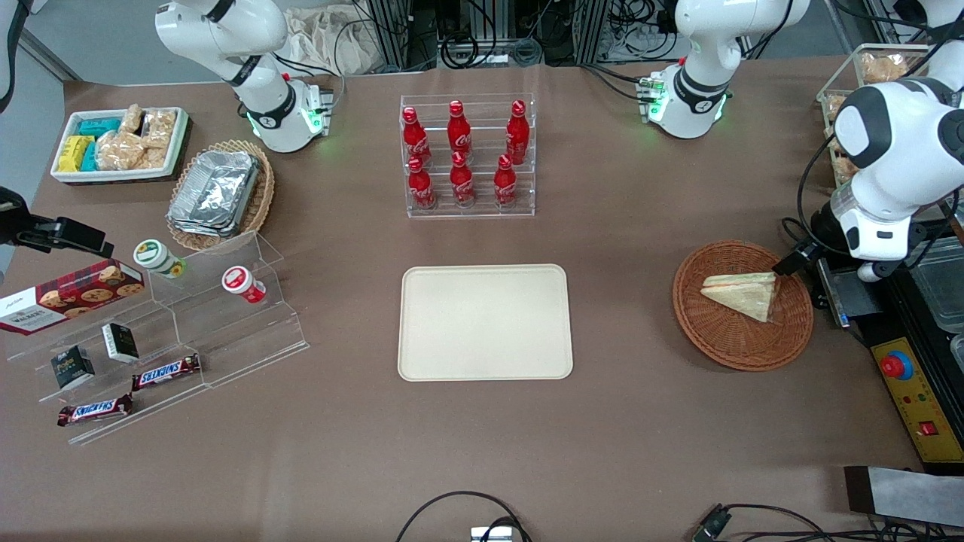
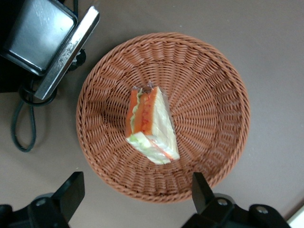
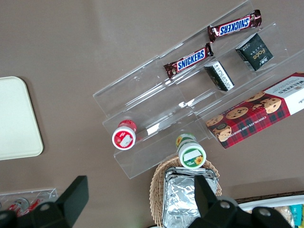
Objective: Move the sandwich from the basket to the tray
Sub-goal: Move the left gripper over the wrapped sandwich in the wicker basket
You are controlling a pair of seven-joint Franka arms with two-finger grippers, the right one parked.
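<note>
Hovering over the basket [image 2: 164, 116], your gripper [image 2: 137, 197] is holding its fingers [image 2: 71, 192] wide apart, and they are gripping nothing. In the left wrist view you are seeing both dark fingertips near the basket's rim, with the sandwich [image 2: 151, 126] lying between them but lower, inside the basket.

The sandwich [image 1: 742, 293] is lying on the woven bottom of the basket [image 1: 742, 305], close to the middle. It is a pale wedge in clear wrap, and its orange and green filling is showing along one edge. In the front view you are seeing the working arm reaching over the basket's edge at the working arm's end of the desk [image 1: 482, 436]; the gripper itself is hard to make out there.

The tray [image 1: 484, 322] is sitting flat in the middle of the desk, well apart from the basket, and nothing is lying on it. Farther from the front camera than the tray, a clear rack of red bottles [image 1: 461, 154] is standing. Toward the parked arm's end you are finding a clear stepped stand [image 1: 226, 324] with chocolate bars, small cups and a cookie box, a tan basket of foil containers [image 1: 218, 194] and a white bin of snacks [image 1: 120, 144].
</note>
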